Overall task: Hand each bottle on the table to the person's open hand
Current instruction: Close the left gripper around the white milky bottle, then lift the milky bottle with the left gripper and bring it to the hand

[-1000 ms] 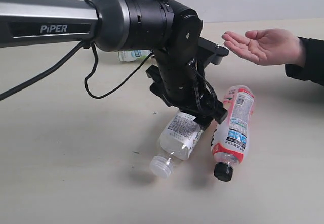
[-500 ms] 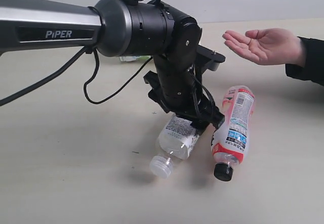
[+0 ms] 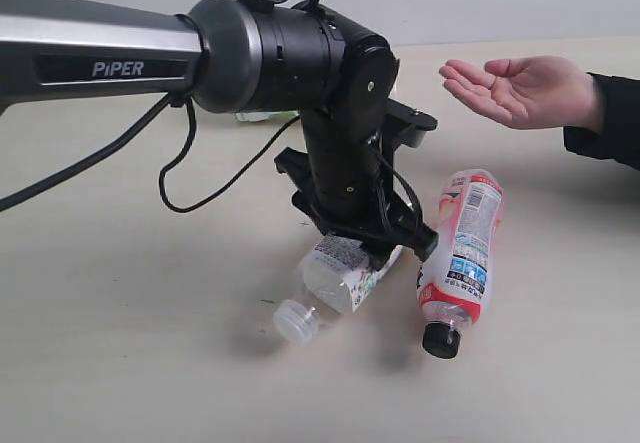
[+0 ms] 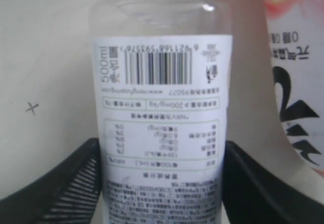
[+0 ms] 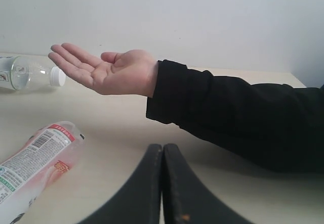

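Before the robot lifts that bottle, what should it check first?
1. Bottle caught: the robot's left hand touches the white-label bottle on both sides: ok.
2. Grip tight enough to lift: cannot tell.
3. Room around it: the red-label bottle lies very close and might get bumped: not ok.
4. Somewhere to take it: the person's open hand is palm up and empty: ok.
5. Other arm: the robot's right hand is shut and holds nothing: ok.
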